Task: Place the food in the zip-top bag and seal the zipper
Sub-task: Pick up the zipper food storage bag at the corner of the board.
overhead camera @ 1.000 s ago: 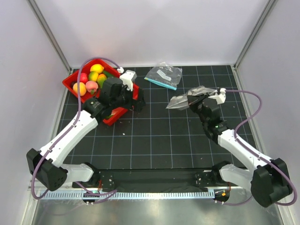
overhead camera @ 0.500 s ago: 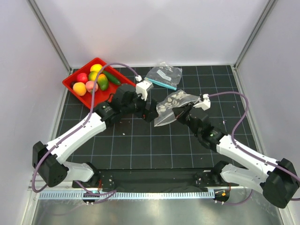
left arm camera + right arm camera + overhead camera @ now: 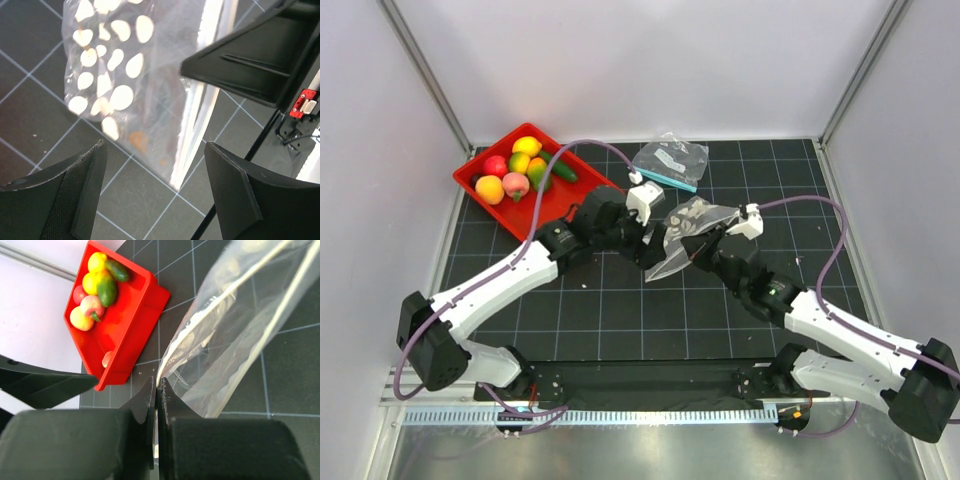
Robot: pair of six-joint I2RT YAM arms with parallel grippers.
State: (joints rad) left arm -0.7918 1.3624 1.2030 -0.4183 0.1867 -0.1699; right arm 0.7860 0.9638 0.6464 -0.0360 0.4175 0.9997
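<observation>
Top external has both arms meeting over the bench (image 3: pixel 620 300), with the zip-top bag (image 3: pixel 688 232) held up between them. The food (image 3: pixel 520 172) waits in the red tray (image 3: pixel 560 198), well apart at the far left. Right pincer (image 3: pixel 156 385) is clamped tight on the bag's edge. Left pincer (image 3: pixel 155 146) stands wide, the bag's lower corner between its fingers, untouched. My call: catch only one film layer beside the zipper (image 3: pixel 201 95), then ease the mouth apart gently.

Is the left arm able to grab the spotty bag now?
Probably yes. The left gripper is open, facing the zip-top bag with nothing between, while the right gripper holds it up.
</observation>
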